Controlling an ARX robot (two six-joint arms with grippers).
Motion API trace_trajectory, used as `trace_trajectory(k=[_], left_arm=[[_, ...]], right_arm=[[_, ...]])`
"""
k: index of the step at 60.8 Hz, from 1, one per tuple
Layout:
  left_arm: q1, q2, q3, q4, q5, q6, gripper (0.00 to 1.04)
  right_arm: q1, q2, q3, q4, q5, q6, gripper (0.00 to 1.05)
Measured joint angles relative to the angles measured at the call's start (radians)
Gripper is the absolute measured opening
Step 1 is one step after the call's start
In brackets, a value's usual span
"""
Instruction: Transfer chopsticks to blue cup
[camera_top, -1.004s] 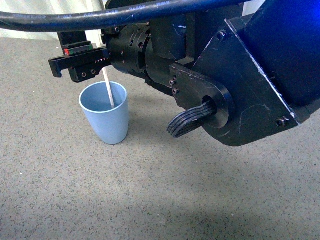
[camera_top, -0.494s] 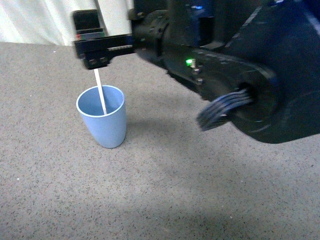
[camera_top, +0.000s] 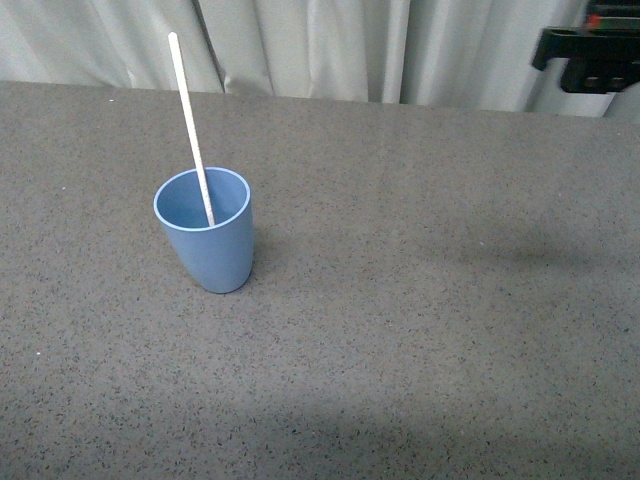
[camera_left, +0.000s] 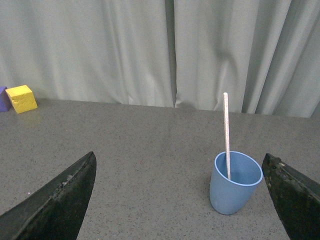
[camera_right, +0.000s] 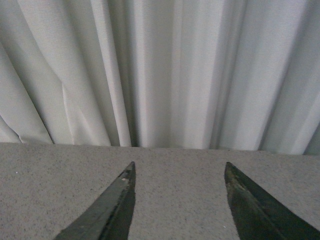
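Observation:
The blue cup (camera_top: 207, 238) stands upright on the grey table, left of centre. The cream-white chopstick (camera_top: 189, 122) stands in it, leaning on the rim and sticking out well above it. Both show in the left wrist view, the cup (camera_left: 234, 184) and the chopstick (camera_left: 226, 131). My left gripper (camera_left: 179, 162) is open and empty, a little way back from the cup, which sits near one finger. My right gripper (camera_right: 179, 171) is open and empty, facing the curtain; a part of it (camera_top: 592, 55) shows at the far right, high above the table.
A grey speckled table (camera_top: 420, 330) runs back to a pale curtain (camera_top: 320, 45). A yellow block (camera_left: 21, 98) and a purple one (camera_left: 3, 98) sit at the table's far edge in the left wrist view.
The right arm has let go of the chopstick, risen and swung away to the far right. The chopstick now stands free in the cup. The cup has not moved.

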Motion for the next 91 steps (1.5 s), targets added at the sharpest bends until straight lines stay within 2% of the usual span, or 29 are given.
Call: trace_trajectory(k=[9, 17, 47, 51, 57, 91], left_arm=[[0.0, 0.0, 0.0, 0.0, 0.0, 0.0, 0.98], [0.0, 0.0, 0.0, 0.0, 0.0, 0.0, 0.98], [0.0, 0.0, 0.0, 0.0, 0.0, 0.0, 0.98], [0.0, 0.0, 0.0, 0.0, 0.0, 0.0, 0.98], [0.0, 0.0, 0.0, 0.0, 0.0, 0.0, 0.98], [0.0, 0.0, 0.0, 0.0, 0.0, 0.0, 0.98]], right_arm=[[-0.052, -0.12, -0.131, -0.003, -0.052, -0.006, 0.23], [-0.095, -0.278, -0.208, -0.099, -0.091, -0.007, 0.0], [-0.195, -0.689, -0.398, -0.307, -0.192, -0.01, 0.01], [-0.238, -0.744, -0.412, -0.348, -0.257, -0.01, 0.01], [-0.272, -0.818, -0.428, -0.406, -0.266, -0.01, 0.01], [-0.276, -1.313, -0.465, -0.843, -0.271, -0.01, 0.01]])
